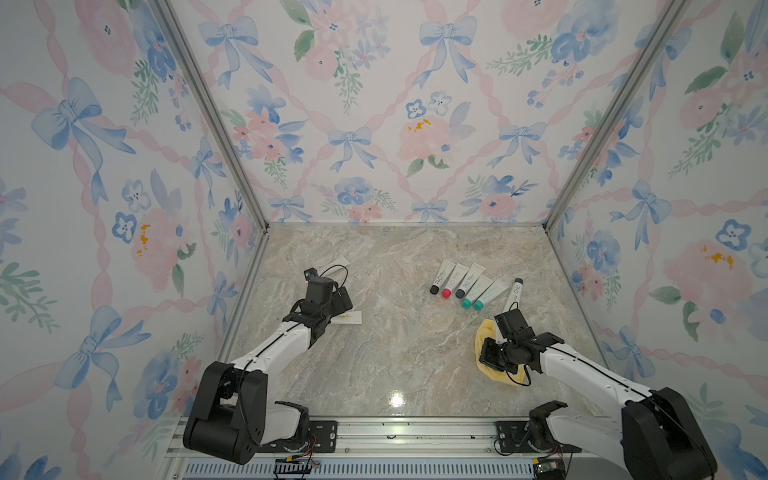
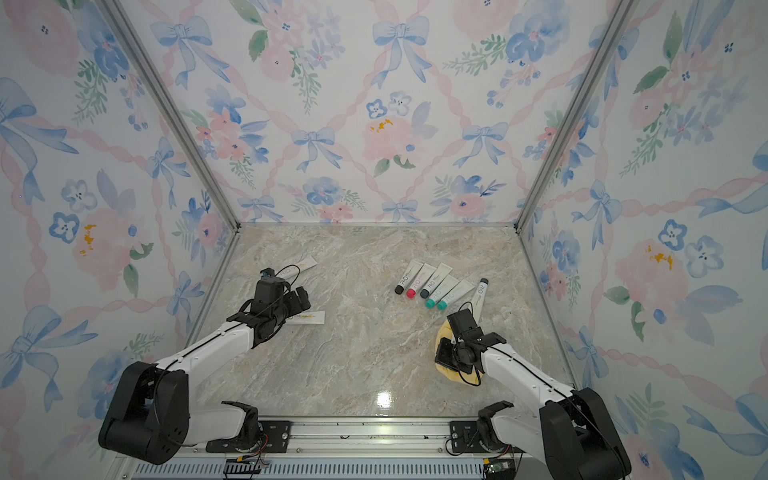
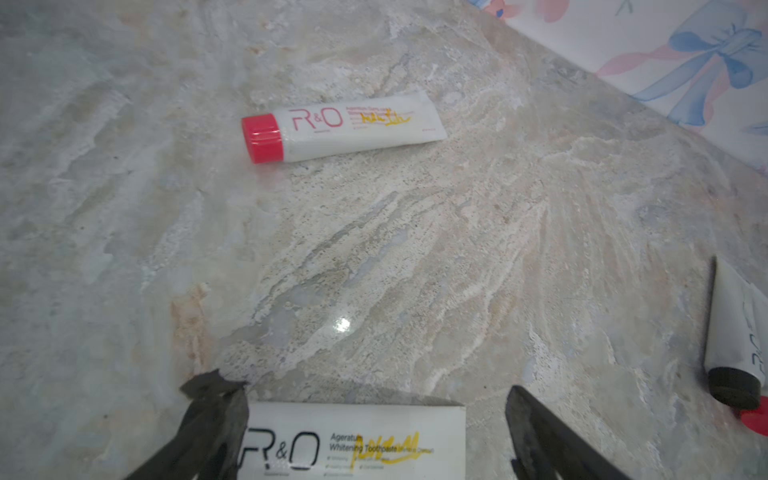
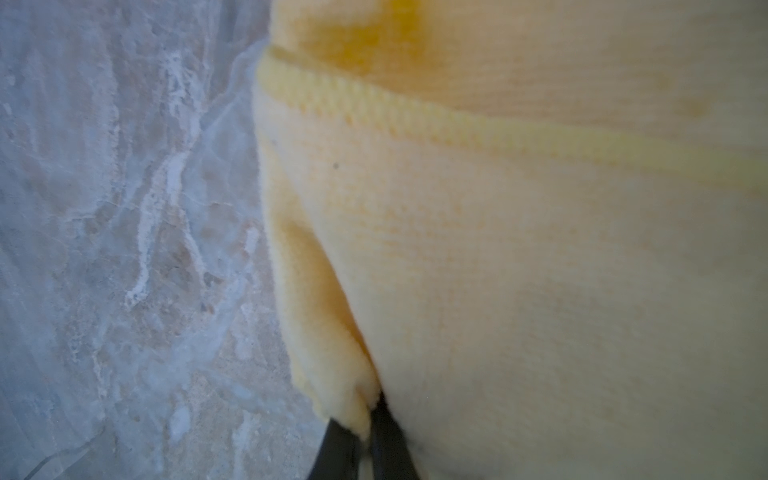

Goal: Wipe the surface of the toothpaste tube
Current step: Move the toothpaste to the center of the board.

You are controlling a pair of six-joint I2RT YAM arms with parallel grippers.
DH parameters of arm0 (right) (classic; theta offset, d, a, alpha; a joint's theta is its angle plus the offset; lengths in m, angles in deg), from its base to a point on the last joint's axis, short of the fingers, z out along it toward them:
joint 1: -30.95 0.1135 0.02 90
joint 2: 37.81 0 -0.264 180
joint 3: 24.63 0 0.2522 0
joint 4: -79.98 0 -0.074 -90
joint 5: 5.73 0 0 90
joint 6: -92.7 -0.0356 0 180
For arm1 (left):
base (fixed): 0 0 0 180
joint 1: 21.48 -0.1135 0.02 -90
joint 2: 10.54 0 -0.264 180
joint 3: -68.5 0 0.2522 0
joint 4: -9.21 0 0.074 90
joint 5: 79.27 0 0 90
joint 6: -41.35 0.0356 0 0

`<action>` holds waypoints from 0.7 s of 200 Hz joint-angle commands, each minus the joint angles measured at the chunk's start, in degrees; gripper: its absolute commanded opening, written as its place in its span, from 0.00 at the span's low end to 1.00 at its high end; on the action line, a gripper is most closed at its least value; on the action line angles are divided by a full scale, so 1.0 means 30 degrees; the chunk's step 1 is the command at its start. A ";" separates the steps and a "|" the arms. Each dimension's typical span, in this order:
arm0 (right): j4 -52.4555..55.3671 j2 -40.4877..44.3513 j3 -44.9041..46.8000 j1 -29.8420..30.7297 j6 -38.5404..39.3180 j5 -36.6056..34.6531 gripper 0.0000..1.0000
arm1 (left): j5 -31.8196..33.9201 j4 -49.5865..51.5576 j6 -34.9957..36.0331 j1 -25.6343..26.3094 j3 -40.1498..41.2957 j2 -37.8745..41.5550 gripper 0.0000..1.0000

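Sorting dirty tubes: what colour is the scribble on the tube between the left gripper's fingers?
Yellow scribble on the tube; best in left wrist view.

Wide open: marble centre [image 1: 395, 332]; tube row [image 1: 469, 279] crowds far right

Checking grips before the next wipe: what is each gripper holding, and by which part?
Right gripper pinches the yellow cloth at a folded edge. Left gripper is open, straddling a toothpaste tube, holding nothing.

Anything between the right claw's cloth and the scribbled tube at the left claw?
Nothing visible lies on the marble table between the yellow cloth, pinched in the right claw, and the scribbled tube. Only the open left claw hangs over that tube, covering part of it from above.
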 commanded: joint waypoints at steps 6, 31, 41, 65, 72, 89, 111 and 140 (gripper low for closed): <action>-0.0692 -0.0334 0.0681 -0.0151 0.0396 0.0023 0.08 | 0.0402 0.0088 -0.1363 -0.1377 0.1076 0.1485 0.98; -0.0640 -0.0334 0.0659 -0.0150 0.0435 0.0013 0.08 | -0.0114 0.0056 -0.1604 -0.1798 0.1065 0.0549 0.98; -0.0575 -0.0310 0.0627 -0.0151 0.0507 0.0007 0.08 | -0.0491 -0.0051 -0.1646 -0.1857 0.0977 -0.0299 0.98; -0.0466 -0.0173 0.0592 -0.0154 0.0579 -0.0046 0.08 | -0.1107 -0.0496 -0.1789 -0.1952 0.0982 -0.1568 0.98; -0.0464 -0.0110 0.0645 -0.0184 0.0572 -0.0064 0.08 | -0.1374 -0.0694 -0.1819 -0.1977 0.1050 -0.1752 0.98; -0.0461 -0.0011 0.0681 -0.0166 0.0571 -0.0082 0.08 | -0.1691 -0.1072 -0.1797 -0.2008 0.1125 -0.2076 0.98; -0.0489 -0.0068 0.0652 -0.0217 0.0602 -0.0044 0.08 | -0.2311 -0.1679 -0.1522 -0.1963 0.1175 -0.2333 0.98; -0.0523 -0.0091 0.0652 -0.0210 0.0613 -0.0009 0.08 | -0.2710 -0.1998 -0.1274 -0.1777 0.1022 -0.2802 0.98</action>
